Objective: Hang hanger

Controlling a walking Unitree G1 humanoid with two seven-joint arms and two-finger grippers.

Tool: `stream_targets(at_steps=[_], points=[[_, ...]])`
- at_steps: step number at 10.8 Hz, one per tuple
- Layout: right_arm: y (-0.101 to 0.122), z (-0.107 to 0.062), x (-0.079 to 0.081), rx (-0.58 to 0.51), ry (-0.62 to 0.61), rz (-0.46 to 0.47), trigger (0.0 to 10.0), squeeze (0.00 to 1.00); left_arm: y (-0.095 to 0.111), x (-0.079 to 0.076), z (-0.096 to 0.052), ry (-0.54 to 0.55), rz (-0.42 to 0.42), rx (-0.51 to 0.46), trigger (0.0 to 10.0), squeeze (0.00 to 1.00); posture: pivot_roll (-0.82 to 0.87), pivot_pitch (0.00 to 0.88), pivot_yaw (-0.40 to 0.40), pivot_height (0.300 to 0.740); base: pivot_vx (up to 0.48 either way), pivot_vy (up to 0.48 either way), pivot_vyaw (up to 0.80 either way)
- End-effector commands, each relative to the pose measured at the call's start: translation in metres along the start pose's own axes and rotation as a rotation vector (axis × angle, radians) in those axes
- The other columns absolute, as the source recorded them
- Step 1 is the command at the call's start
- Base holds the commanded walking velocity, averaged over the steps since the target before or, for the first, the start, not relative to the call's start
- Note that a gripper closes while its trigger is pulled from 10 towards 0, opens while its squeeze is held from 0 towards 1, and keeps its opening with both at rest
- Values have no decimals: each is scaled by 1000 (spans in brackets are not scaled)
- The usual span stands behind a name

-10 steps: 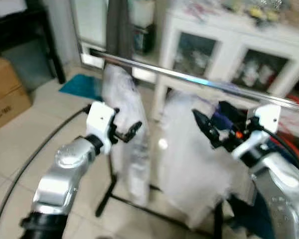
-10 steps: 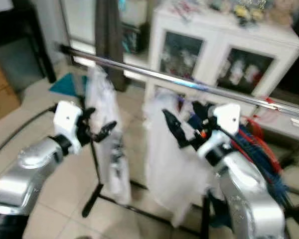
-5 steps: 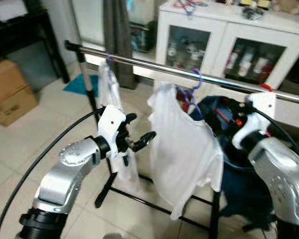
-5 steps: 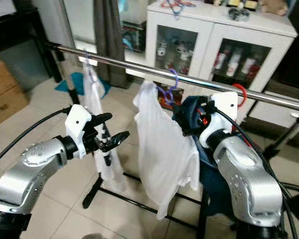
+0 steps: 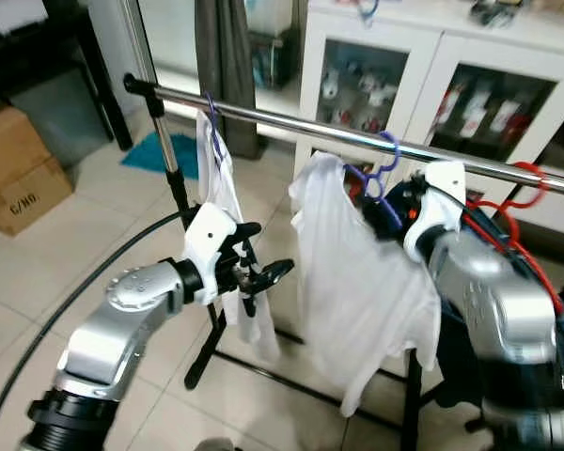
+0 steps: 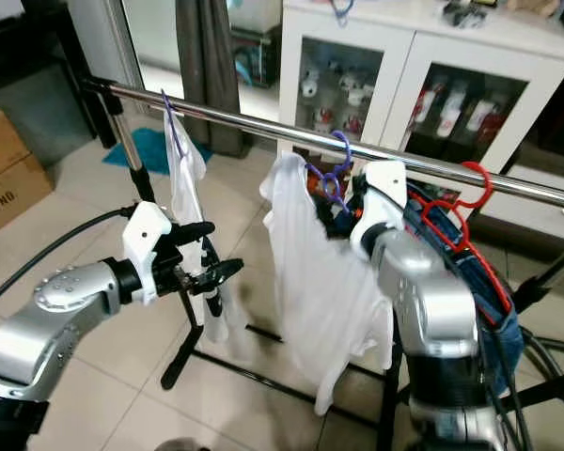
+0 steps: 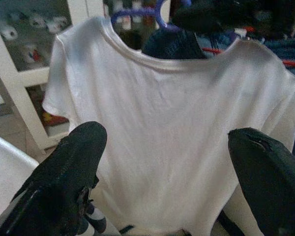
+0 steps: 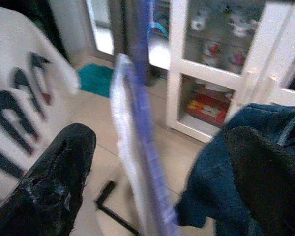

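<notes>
A purple hanger (image 5: 385, 158) hooks over the chrome rail (image 5: 291, 124) and carries a white T-shirt (image 5: 357, 282). My right gripper (image 8: 160, 147) is up behind the shirt's collar, just below the rail. It is open, and the hanger's purple arm (image 8: 143, 98) runs between its spread fingers without being clamped. My left gripper (image 5: 268, 252) is open lower down, to the left of the shirt and apart from it. In the left wrist view it faces the T-shirt (image 7: 172, 123).
A second white garment (image 5: 227, 202) hangs near the rail's left end. A red hanger (image 5: 524, 177) and blue denim clothes (image 6: 493, 310) crowd the right. Behind stands a white glass-door cabinet (image 5: 395, 75). A cardboard box (image 5: 19, 183), a black cable (image 5: 56, 319) and the rack's foot (image 5: 202, 362) are on the floor.
The view has steadied after blur and shifted. My right wrist has drawn in closer to the purple hanger under the rail. The left gripper stays open in much the same place.
</notes>
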State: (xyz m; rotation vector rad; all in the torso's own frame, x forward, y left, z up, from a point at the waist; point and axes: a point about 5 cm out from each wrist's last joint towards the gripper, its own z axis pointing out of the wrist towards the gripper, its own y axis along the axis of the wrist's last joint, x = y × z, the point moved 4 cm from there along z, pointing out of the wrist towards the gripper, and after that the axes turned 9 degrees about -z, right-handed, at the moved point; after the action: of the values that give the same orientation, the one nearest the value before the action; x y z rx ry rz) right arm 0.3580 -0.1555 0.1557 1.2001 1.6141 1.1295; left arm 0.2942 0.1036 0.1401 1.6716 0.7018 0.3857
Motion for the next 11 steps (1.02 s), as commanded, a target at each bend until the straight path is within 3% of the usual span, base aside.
stream_targets(at_steps=[1, 2, 4, 5, 6, 7, 11], points=[[-1, 1, -9, 23, -24, 16, 10000, 1000, 6, -5, 2, -41, 16, -6, 10000, 0, 80, 0, -26, 740, 0, 0, 0], [7, 13, -3, 20, 66, 83, 10000, 1000, 8, -5, 2, -70, 28, -7, 10000, 0, 76, 0, -27, 740, 0, 0, 0], [11, 25, -4, 28, 83, 49, 10000, 1000, 10, -4, 3, -82, 35, -3, 10000, 0, 77, 0, -26, 740, 0, 0, 0], [15, 30, -4, 32, 95, 45, 10000, 0, 10, -4, 2, -86, 36, -2, 10000, 0, 79, 0, -27, 740, 0, 0, 0], [19, 35, -4, 44, 132, 41, 5961, 0, 10, -4, 1, -90, 40, 1, 10000, 0, 85, 0, -30, 740, 0, 0, 0], [19, 39, -6, 59, 144, 44, 0, 0, 10, -3, 0, -89, 45, 3, 10000, 0, 87, 0, -32, 740, 0, 0, 0], [15, 46, -9, 106, 169, 19, 0, 0, 9, -2, 0, -89, 59, 12, 10000, 0, 88, 0, -34, 740, 0, 0, 0]])
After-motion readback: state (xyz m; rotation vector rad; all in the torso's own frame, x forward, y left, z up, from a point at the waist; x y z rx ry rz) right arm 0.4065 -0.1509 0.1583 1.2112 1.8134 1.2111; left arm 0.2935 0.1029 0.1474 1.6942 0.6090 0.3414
